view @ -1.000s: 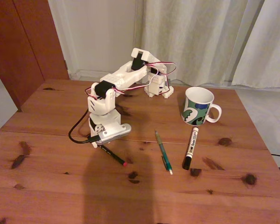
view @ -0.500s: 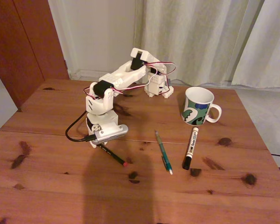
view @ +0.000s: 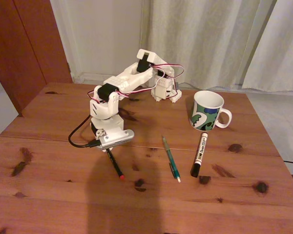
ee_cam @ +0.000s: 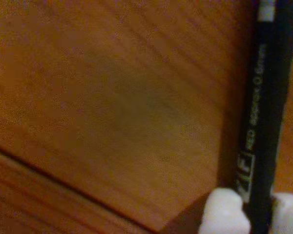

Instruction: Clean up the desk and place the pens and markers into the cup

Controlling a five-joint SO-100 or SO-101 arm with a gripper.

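Pincer [view: 106, 148] closed on the black pen [view: 114, 164], gripped near its upper end, white fingertips [ee_cam: 223, 210] pressed to either side of the barrel in the wrist view. Pen lying nearly flat at bench height and pointing toward the camera in the fixed view, red end close to or touching the bench [view: 49, 195]; contact not resolvable. Likely risks: slip or swing of the long free length, owing to the grip so far from the middle; snagging of the red tip on the bench if carried low; tip catching the rim on entry to the cup [view: 208, 110], which stands well apart to the right. Green pen [view: 170, 158] and marker [view: 199, 154] lying flat between, both roughly front-to-back, open to a knock from a low pass.
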